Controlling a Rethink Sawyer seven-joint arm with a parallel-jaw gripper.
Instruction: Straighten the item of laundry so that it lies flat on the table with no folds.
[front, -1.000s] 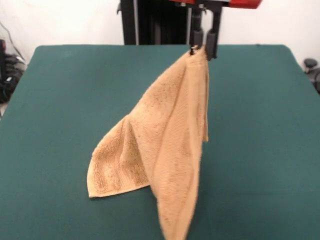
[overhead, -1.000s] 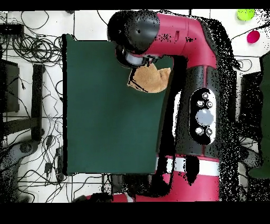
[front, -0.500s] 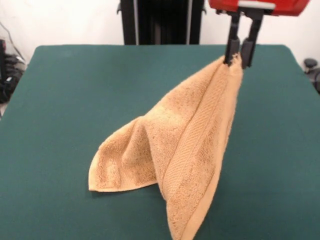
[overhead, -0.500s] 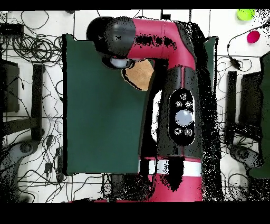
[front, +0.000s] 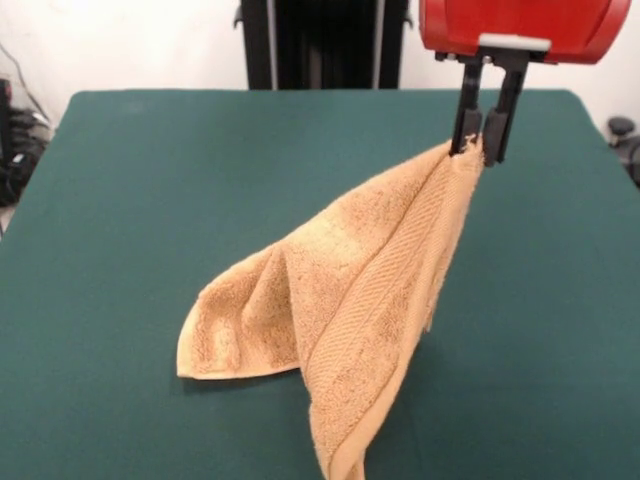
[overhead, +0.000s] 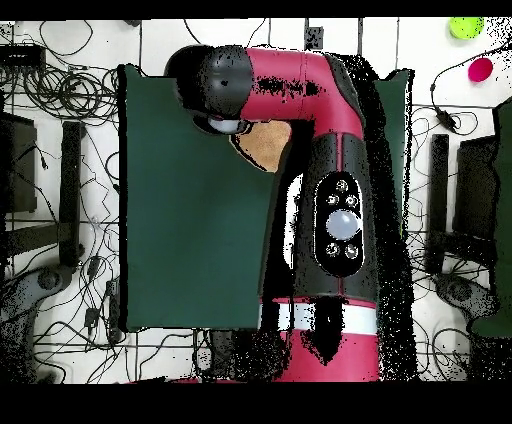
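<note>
While the claw (front: 485, 147) pinches one corner of the towel (front: 340, 310) between closed fingers, lifted so gravity can drop the folds out, the cloth slopes down and away beneath it, its low end creased and bunched on the table (front: 130, 200).

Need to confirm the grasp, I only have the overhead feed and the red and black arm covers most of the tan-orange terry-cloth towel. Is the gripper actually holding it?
Observer: Yes. In the front view the gripper is shut on one corner of the tan-orange terry-cloth towel, lifted above the dark green table.
Operator: Whole towel off the table?
Observer: No. It hangs slanted from the gripper; its lower part rests on the table.
Operator: Flat yet?
Observer: No. It is folded along a ridge running down from the held corner.
</note>
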